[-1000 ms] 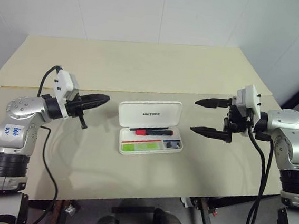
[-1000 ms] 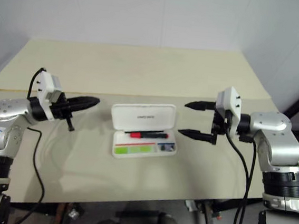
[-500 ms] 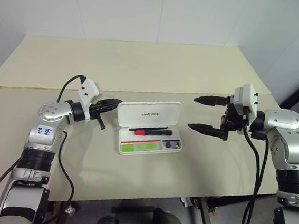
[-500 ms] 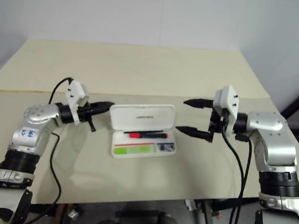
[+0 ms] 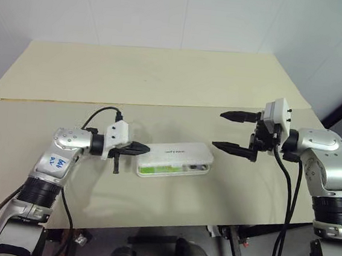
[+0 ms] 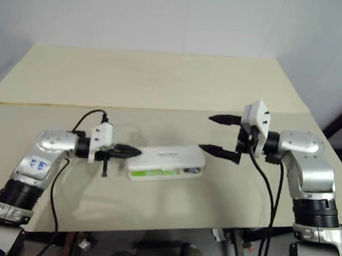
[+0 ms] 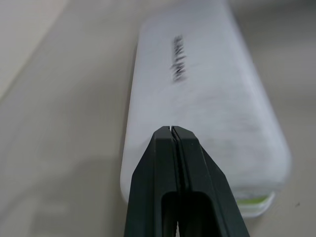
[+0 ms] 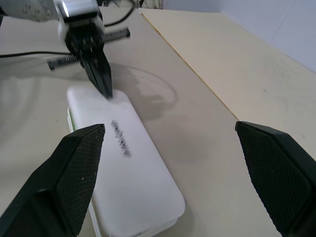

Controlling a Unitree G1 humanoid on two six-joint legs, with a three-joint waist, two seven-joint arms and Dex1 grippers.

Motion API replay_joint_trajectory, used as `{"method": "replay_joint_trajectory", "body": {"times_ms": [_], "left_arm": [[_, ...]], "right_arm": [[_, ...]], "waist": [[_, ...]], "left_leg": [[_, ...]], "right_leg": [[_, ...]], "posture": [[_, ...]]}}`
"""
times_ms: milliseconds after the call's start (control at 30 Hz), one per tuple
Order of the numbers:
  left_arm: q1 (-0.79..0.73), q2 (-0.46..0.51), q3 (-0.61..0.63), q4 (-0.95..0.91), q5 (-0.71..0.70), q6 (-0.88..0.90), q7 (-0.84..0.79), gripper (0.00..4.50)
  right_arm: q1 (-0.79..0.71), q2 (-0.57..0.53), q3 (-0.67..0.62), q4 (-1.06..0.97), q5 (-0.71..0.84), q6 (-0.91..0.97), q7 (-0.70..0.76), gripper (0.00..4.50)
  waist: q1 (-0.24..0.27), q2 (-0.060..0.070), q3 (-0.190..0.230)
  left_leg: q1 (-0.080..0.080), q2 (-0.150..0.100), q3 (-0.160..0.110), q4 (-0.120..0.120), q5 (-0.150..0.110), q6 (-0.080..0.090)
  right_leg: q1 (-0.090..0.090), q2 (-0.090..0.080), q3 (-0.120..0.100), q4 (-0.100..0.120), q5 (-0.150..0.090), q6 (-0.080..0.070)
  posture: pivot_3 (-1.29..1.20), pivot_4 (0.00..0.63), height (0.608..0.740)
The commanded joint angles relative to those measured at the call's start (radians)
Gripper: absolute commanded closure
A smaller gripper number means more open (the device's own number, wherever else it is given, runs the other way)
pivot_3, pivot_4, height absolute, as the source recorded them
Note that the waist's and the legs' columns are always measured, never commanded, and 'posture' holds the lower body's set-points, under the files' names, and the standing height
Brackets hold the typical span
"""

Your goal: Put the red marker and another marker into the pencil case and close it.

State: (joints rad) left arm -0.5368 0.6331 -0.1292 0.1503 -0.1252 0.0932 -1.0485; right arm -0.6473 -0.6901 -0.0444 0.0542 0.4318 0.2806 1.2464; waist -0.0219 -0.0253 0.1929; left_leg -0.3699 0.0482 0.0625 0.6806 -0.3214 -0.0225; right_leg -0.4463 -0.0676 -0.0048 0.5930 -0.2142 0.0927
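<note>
While the white pencil case (image 5: 174, 160) lies on the tabletop (image 5: 163, 85) with its lid lowered, a green strip showing along its near edge, the left gripper (image 5: 142, 150), pinched together, touches its left end. Right gripper (image 5: 236, 132) hovers wide apart just right of it.

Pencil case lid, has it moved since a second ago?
Yes. The lid has swung down over the pencil case on the table, with the shut left pincer at its end.

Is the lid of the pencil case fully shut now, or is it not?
Not fully shut. The lid of the pencil case is down, but green contents show through a gap along its front edge. The shut left gripper rests on the lid.
</note>
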Motion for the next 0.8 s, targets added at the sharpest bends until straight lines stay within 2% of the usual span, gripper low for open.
{"method": "replay_joint_trajectory", "body": {"times_ms": [33,300,800], "left_arm": [[0.022,-0.022,-0.045,-0.069,0.039,0.056,0.038,4.46],[-0.012,-0.058,-0.088,-0.132,0.047,0.172,0.068,4.46],[-0.004,-0.046,-0.102,-0.17,0.024,0.248,0.012,4.46]], "right_arm": [[0.007,0.008,-0.013,-0.044,0.018,-0.015,-0.014,0.0],[0.027,0.024,-0.02,-0.068,0.027,-0.005,-0.039,0.0],[0.056,0.038,-0.019,-0.088,0.033,-0.007,-0.076,0.0]], "waist": [[0.002,0.0,0.0],[0.005,0.0,0.0],[0.018,0.0,0.0]], "left_leg": [[0.0,0.0,0.0,0.0,0.0,0.0],[0.0,0.0,0.0,0.0,0.0,0.0],[0.001,0.0,0.0,0.001,0.0,0.0]], "right_leg": [[0.0,0.0,0.0,0.0,0.0,0.0],[0.0,0.0,0.001,0.0,0.0,0.0],[0.0,0.0,0.001,-0.002,0.0,0.0]], "posture": [[0.0,0.15,0.74],[0.0,0.15,0.74],[0.0,0.15,0.74]]}}
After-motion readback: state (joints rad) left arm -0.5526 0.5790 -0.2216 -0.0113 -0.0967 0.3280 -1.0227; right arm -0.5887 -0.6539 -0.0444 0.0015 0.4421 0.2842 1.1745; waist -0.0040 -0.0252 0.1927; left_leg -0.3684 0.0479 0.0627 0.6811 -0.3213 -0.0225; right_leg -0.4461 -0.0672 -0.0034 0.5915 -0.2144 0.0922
